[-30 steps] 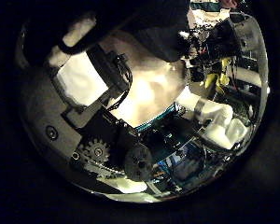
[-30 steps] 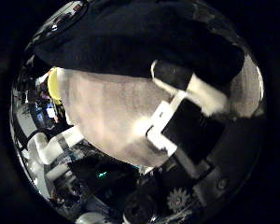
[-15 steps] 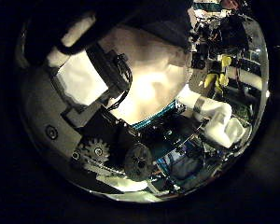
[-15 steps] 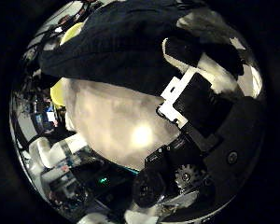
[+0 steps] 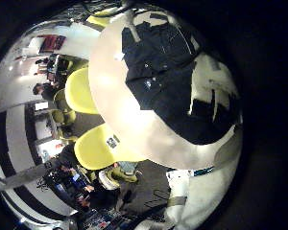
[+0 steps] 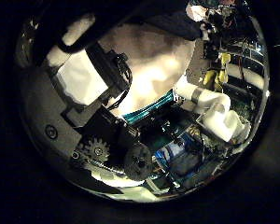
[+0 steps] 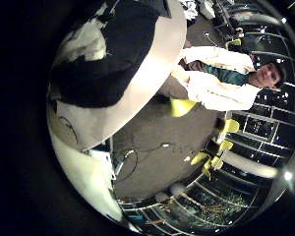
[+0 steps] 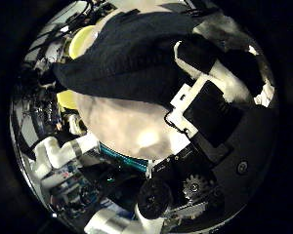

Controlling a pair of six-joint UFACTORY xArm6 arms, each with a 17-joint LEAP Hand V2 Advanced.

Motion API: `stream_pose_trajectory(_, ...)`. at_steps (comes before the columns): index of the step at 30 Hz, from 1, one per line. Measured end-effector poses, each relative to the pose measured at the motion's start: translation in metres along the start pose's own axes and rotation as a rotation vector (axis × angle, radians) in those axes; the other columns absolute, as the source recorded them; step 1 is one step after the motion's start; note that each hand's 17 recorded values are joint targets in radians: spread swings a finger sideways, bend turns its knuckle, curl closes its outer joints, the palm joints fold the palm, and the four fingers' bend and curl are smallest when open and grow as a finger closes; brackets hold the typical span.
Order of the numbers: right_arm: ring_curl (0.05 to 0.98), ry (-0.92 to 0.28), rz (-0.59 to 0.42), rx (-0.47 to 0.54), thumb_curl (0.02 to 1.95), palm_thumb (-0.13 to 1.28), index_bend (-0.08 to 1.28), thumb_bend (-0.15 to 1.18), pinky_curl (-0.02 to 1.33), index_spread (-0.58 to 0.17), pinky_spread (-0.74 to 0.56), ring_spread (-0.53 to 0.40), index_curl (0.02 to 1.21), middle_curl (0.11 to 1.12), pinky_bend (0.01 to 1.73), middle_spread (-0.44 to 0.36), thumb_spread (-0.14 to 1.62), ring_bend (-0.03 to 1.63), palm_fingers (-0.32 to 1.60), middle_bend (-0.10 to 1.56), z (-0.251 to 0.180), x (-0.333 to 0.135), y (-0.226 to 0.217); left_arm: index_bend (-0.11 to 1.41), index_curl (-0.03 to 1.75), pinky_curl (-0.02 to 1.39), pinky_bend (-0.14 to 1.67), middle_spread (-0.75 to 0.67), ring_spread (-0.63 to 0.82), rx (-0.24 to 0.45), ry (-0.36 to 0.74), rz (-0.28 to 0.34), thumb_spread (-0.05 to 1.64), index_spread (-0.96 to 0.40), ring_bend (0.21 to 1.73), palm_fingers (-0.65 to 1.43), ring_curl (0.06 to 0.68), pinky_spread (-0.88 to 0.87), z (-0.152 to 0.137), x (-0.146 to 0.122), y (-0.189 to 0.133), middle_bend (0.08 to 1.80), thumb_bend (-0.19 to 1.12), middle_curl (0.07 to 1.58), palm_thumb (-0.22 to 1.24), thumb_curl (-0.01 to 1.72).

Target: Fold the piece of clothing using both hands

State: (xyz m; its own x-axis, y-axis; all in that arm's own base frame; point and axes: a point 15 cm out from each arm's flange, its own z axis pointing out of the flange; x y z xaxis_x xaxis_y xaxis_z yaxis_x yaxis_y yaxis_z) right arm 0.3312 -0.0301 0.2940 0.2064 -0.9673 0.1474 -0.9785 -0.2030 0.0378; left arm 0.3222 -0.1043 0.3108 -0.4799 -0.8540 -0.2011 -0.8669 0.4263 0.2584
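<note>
A dark garment [image 5: 156, 65] lies spread on a round pale table [image 5: 134, 125] in the left little finger side palm view, reaching up to my left hand [image 5: 217, 100]. In the left thumb side palm view my left hand [image 6: 84, 77] curls to the garment's edge [image 6: 131, 11]. In the right thumb side palm view the garment [image 8: 132, 57] fills much of the picture, and my right hand [image 8: 213, 96] curls on it. The right little finger side palm view shows the garment [image 7: 113, 59] on the table [image 7: 138, 110] beside that hand [image 7: 81, 41].
Chairs [image 5: 108, 149] stand round the table's far side. The other white arm [image 6: 213, 110] shows beyond the table's edge [image 6: 149, 110] in the left thumb side palm view. Cluttered benches lie behind it.
Both palm cameras have risen from the table, and the table's edge now shows in the right thumb side view. Less cloth shows in the left thumb side view.
</note>
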Motion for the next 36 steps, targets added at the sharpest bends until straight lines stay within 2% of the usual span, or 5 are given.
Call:
stream_pose_trajectory(5, 0.760, 0.007, 0.000, 0.034, 0.72, 1.03, 1.09, -0.01, 0.60, -0.336, -0.15, -0.245, 0.96, 0.96, 1.54, -0.198, 1.10, 1.46, 0.90, 1.30, -0.023, 0.006, -0.029, 0.17, 1.62, 0.63, 1.17, -0.69, -0.46, 0.000, -0.020, -0.002, 1.21, -0.47, 1.37, 0.96, 0.506, -0.64, -0.006, -0.014, -0.019, 0.78, -0.01, 1.26, 0.78, 0.55)
stream_pose_trajectory(10, 0.774, 0.003, -0.002, 0.012, 0.74, 1.05, 1.10, 0.00, 0.65, -0.330, -0.15, -0.242, 0.97, 0.96, 1.52, -0.194, 1.11, 1.47, 0.89, 1.31, -0.020, 0.013, -0.075, 0.18, 1.63, 0.63, 1.15, -0.69, -0.46, 0.000, -0.021, -0.039, 1.20, -0.45, 1.37, 0.95, 0.509, -0.64, -0.004, -0.037, -0.065, 0.77, -0.01, 1.26, 0.79, 0.56)
stream_pose_trajectory(17, 0.785, -0.007, 0.016, -0.035, 0.76, 1.04, 1.12, -0.01, 0.72, -0.323, -0.14, -0.238, 0.98, 0.95, 1.49, -0.189, 1.11, 1.47, 0.88, 1.33, 0.007, 0.026, -0.125, 0.18, 1.64, 0.64, 1.14, -0.70, -0.46, 0.070, -0.022, -0.074, 1.21, -0.43, 1.38, 0.93, 0.516, -0.64, -0.012, -0.062, -0.144, 0.77, -0.01, 1.27, 0.80, 0.57)
stream_pose_trajectory(24, 0.797, -0.005, 0.058, -0.009, 0.79, 1.04, 1.12, -0.01, 0.79, -0.318, -0.13, -0.240, 0.98, 0.95, 1.46, -0.186, 1.11, 1.47, 0.88, 1.34, 0.020, 0.038, -0.171, 0.18, 1.65, 0.65, 1.13, -0.70, -0.46, 0.139, -0.038, -0.097, 1.21, -0.41, 1.38, 0.91, 0.522, -0.64, -0.011, -0.081, -0.205, 0.76, -0.01, 1.28, 0.79, 0.57)
stream_pose_trajectory(36, 0.815, -0.003, 0.113, 0.001, 0.82, 1.02, 1.13, -0.01, 0.91, -0.317, -0.14, -0.242, 0.99, 0.95, 1.40, -0.185, 1.12, 1.48, 0.85, 1.35, 0.054, 0.048, -0.247, 0.17, 1.67, 0.67, 1.11, -0.70, -0.45, 0.163, -0.077, -0.125, 1.21, -0.36, 1.40, 0.87, 0.527, -0.65, 0.028, -0.091, -0.252, 0.77, -0.01, 1.29, 0.77, 0.57)
